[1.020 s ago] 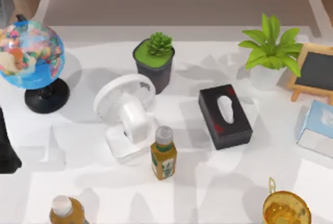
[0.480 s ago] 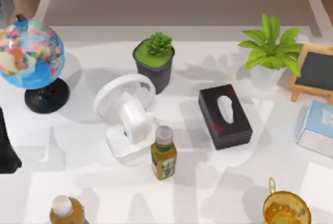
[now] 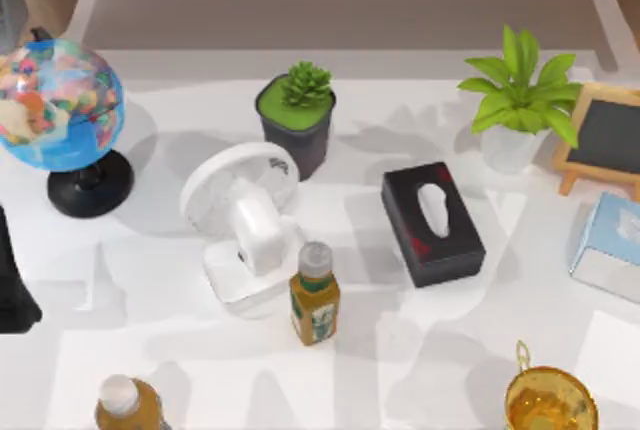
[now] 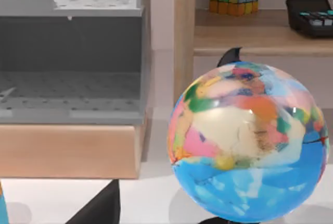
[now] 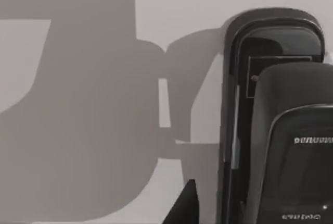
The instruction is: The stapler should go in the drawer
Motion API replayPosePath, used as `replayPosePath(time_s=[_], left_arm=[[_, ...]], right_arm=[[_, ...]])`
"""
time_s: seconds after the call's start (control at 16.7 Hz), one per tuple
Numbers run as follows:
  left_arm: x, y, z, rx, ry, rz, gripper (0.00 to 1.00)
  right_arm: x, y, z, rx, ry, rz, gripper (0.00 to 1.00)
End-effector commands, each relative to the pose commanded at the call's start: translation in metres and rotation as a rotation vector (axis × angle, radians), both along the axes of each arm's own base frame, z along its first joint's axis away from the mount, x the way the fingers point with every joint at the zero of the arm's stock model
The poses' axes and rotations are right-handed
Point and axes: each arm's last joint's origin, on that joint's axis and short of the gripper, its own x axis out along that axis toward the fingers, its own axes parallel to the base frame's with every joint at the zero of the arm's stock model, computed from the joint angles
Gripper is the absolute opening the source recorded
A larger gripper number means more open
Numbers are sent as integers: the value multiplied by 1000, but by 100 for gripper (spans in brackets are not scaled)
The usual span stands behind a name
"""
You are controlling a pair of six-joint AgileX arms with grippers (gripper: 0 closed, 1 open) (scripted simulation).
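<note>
the stapler [image 5: 276,125], black with a grey edge and a rounded end, is seen lying flat on the pale bench [image 5: 78,104] in the right wrist view, close beneath that camera; a dark tip of the right end effector [image 5: 183,206] is seen just beside it, and whether its fingers are open or closed cannot be told. in the left wrist view a grey drawer [image 4: 70,60] is shown open in a wooden cabinet, with a globe [image 4: 248,146] near it and a dark tip of the left end effector [image 4: 101,208] at the frame's edge, its state not discernible. in the top view the globe [image 3: 55,105] is placed at the bench's left, and a white fan [image 3: 240,220], a bottle [image 3: 314,295] and a black tissue box [image 3: 432,222] are placed centrally.
</note>
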Motion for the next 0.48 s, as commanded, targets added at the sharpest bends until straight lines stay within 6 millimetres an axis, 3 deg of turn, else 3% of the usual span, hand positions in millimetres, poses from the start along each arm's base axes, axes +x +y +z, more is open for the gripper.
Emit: replayPosePath(time_s=[0.12, 0.48], left_arm=[[0, 0, 0, 0, 0, 0, 100], [0, 0, 0, 0, 0, 0, 100]], right_arm=[[0, 0, 0, 0, 0, 0, 98], [0, 0, 0, 0, 0, 0, 100]])
